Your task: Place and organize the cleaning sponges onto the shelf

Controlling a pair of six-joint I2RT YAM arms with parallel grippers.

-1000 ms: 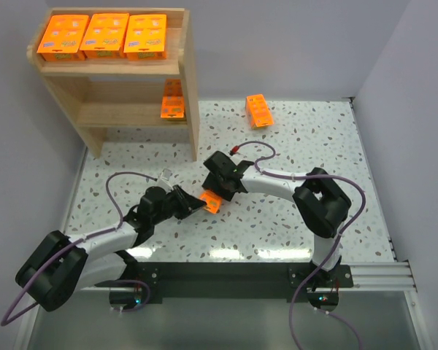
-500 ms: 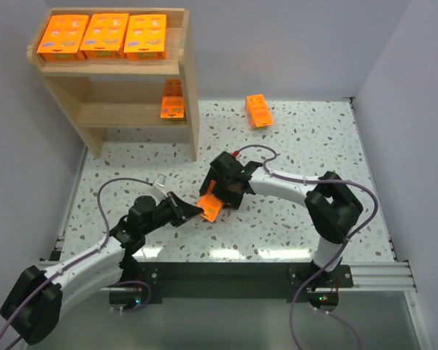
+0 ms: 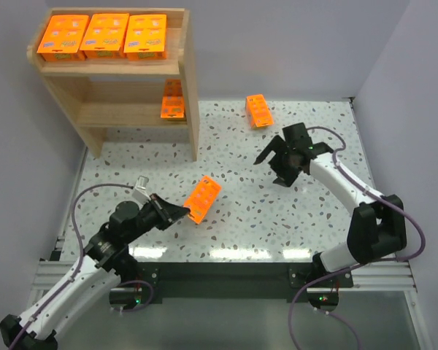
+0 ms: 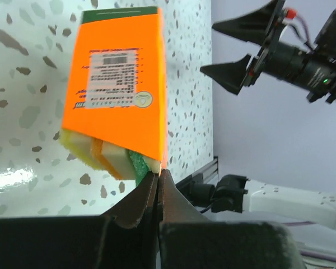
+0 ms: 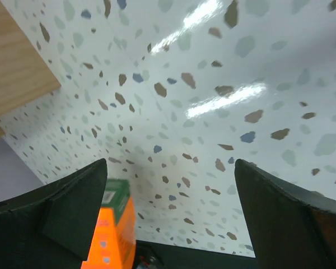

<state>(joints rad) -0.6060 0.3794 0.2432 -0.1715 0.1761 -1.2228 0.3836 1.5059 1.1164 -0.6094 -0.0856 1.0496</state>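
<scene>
Left gripper [image 3: 178, 214] clamps one sponge pack [image 3: 202, 199] (six total, three atop shelf [image 3: 192, 95]).

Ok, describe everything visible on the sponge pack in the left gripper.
A flat bright orange rectangular sponge pack with a white barcode label and a dark green band at its far end. Its near end shows yellow, orange, white and green sponge edges. It hangs tilted over the speckled table, pinched there by the shut left gripper.

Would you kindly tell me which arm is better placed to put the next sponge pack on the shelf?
Left. The left fingers are shut on the edge of an orange sponge pack, and the shelf stands on that side of the table. The right fingers stand open and empty.
</scene>
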